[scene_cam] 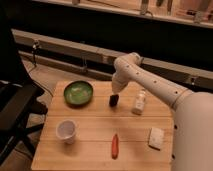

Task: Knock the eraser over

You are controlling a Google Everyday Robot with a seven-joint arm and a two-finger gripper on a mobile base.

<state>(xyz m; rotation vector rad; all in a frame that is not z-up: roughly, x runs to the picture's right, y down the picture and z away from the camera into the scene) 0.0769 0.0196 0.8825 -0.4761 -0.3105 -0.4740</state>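
Wooden planks make up the tabletop (95,135). Above its far edge the white arm (150,82) bends down from the right, and its gripper (116,92) hangs over the tabletop, at the eraser; whether the fingers are spread or closed cannot be told, nor whether the eraser is held between them. To the left of the fingers, near the far left corner, sits the green bowl (78,93), well apart from them. Nearer the camera and further left stands the white cup (66,131), upright with its mouth open. To the right of the fingers, near but not touching, stands the white bottle (139,101). Further right and toward the camera lies the flat white block (156,137). Straight toward the camera from the fingers lies the orange carrot (115,145). At the fingers, the small black eraser is upright, between bowl and bottle.
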